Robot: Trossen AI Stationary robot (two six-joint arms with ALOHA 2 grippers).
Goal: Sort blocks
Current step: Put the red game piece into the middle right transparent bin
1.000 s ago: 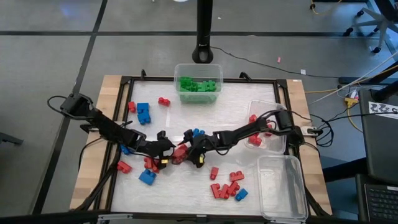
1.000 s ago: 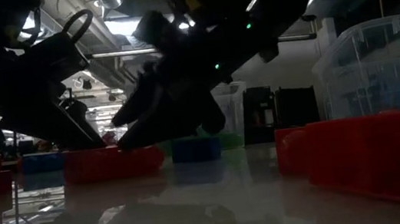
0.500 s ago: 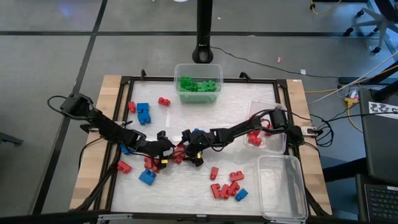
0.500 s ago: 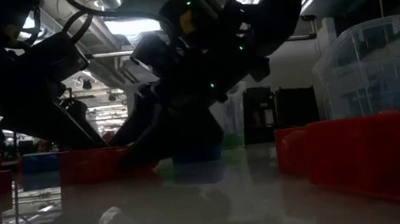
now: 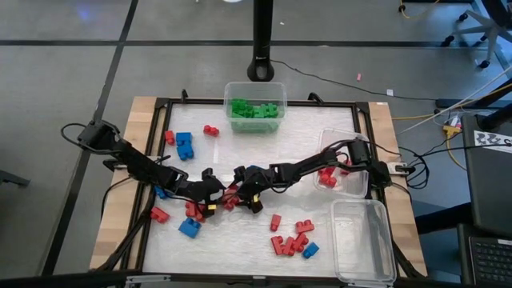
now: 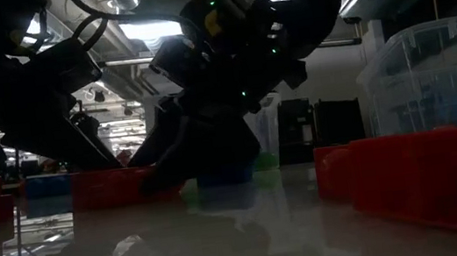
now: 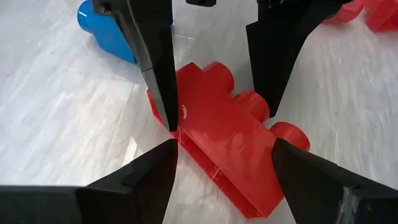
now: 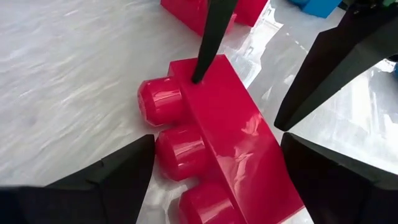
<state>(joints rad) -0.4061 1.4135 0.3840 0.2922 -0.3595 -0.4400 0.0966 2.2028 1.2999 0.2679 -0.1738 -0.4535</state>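
Red and blue studded blocks lie scattered on the white table, and both grippers meet at its middle. My left gripper is open. In its wrist view my left gripper has its fingers on either side of a red block that lies on its side. My right gripper is open too. In its own view my right gripper straddles the same red block, with three studs, on its side. Only this red block lies between the two grippers. My left gripper has its fingertips close beside the red block's long faces, coming down at a slant; I cannot tell whether they touch it. My right gripper stands the same way around the red block, whose stud side faces one finger; I cannot tell whether it touches.
A tub of green blocks stands at the far edge. A tub with red blocks stands at the right, with an empty clear tub nearer than it. Blue blocks and a red cluster lie around. A black frame rims the table.
My right gripper has come down lower over the table. The left arm has kept still.
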